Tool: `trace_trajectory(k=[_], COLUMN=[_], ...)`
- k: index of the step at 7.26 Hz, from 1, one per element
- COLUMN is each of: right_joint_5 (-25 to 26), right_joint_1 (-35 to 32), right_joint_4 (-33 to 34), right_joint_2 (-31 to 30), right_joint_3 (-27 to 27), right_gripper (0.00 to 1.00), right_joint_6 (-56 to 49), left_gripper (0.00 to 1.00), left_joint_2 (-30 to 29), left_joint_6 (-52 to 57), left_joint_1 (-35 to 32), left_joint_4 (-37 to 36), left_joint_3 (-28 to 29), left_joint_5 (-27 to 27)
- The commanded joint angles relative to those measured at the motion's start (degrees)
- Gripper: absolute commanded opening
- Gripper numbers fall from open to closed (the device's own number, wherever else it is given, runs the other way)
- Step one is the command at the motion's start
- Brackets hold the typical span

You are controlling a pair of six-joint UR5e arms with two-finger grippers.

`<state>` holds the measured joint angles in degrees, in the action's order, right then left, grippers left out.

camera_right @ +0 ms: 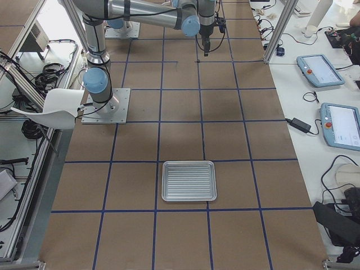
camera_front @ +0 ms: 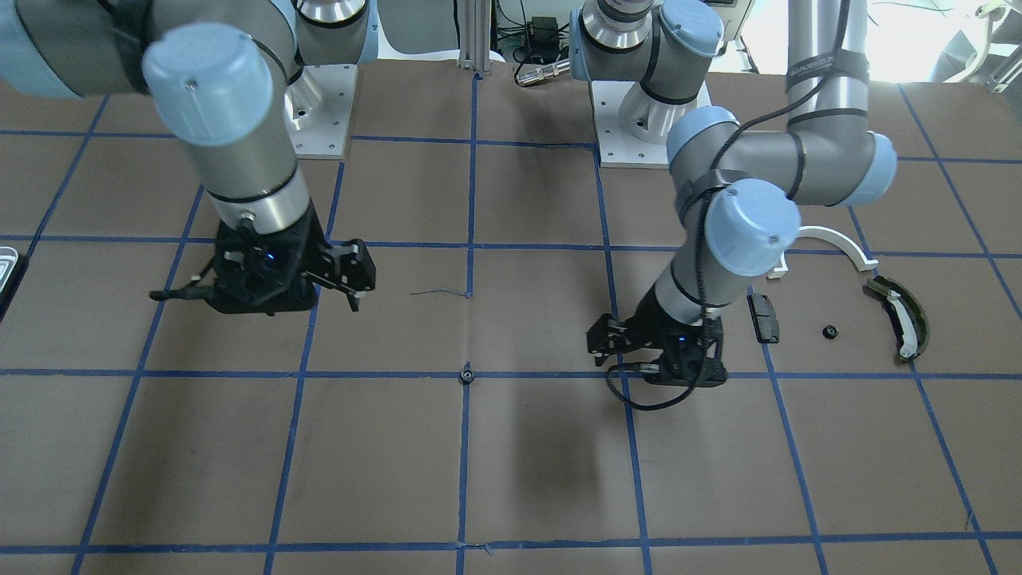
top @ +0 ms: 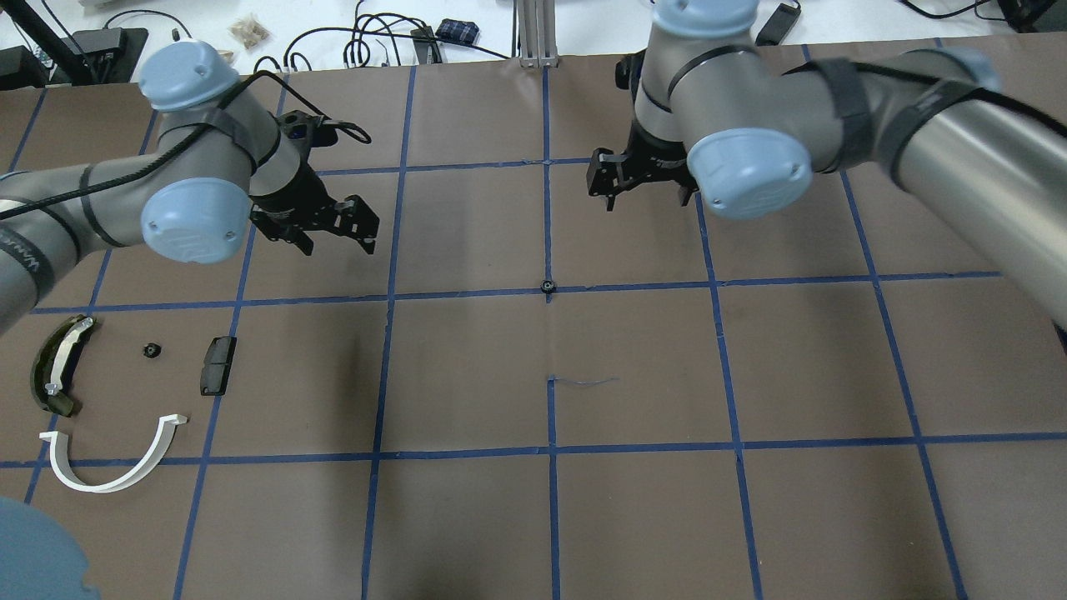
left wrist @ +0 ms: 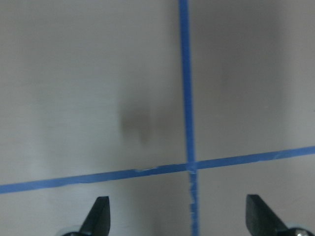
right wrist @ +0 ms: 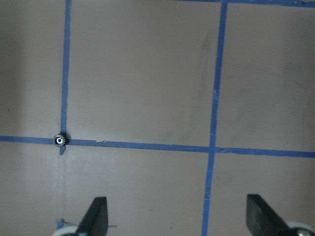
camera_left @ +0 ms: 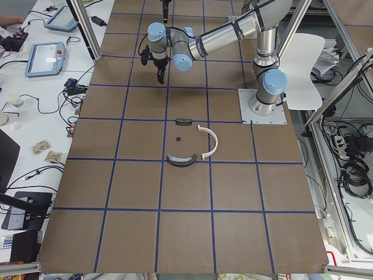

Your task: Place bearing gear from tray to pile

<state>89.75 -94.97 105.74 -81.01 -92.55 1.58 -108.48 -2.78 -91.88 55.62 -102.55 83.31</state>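
Observation:
A small black bearing gear point(top: 548, 287) lies on a blue tape crossing mid-table; it also shows in the front view point(camera_front: 466, 374) and the right wrist view point(right wrist: 59, 140). The silver ridged tray point(camera_right: 189, 180) holds nothing visible. The pile holds a white half-ring arc point(top: 112, 467), an olive curved piece point(top: 58, 367), a black block point(top: 218, 364) and another small black gear point(top: 151, 350). My left gripper point(top: 338, 242) is open and empty, beyond the pile. My right gripper point(top: 621, 187) is open and empty, to the right of the mid-table gear.
The table is brown paper with a blue tape grid. A short loose thread point(top: 583, 382) lies near the centre. The two arm bases point(camera_front: 639, 120) stand at the robot's edge. Cables and tablets point(camera_right: 320, 70) lie off the table's far side.

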Motion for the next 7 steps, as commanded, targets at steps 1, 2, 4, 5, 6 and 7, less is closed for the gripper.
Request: trace_trajectory(k=[1, 2, 4, 5, 6, 7], right_joint_5=[0.51, 0.34, -0.19, 0.33, 0.43, -0.18], right_joint_1=[5.49, 6.11, 6.47, 6.21, 6.12, 6.03], right_joint_4=[-9.37, -10.02, -9.33, -8.36, -8.18, -8.09], right_joint_2=[-7.55, -9.50, -10.31, -10.40, -10.40, -10.84], right_joint_3=[-0.70, -2.36, -3.96, -3.52, -3.61, -3.43], right_gripper=[1.00, 1.00, 1.00, 1.00, 1.00, 1.00], right_joint_6=[-5.94, -9.28, -9.32, -9.14, -8.97, -7.57], left_gripper=[1.00, 0.99, 0.98, 0.98, 0.93, 0.92], left_joint_2=[-3.39, -6.19, -10.94, -11.92, -12.63, -13.42], left_joint_6=[-13.50, -17.91, -23.40, -23.76, -22.98, -22.88], left_joint_1=[-10.38, -14.26, -18.58, -19.82, -20.09, -20.10], left_joint_4=[-4.64, -7.08, -11.23, -12.02, -13.07, -13.86], left_joint_3=[-0.02, 0.42, 2.09, 2.26, 2.27, 2.79], left_joint_5=[0.27, 0.36, 1.76, 3.08, 3.79, 4.23])
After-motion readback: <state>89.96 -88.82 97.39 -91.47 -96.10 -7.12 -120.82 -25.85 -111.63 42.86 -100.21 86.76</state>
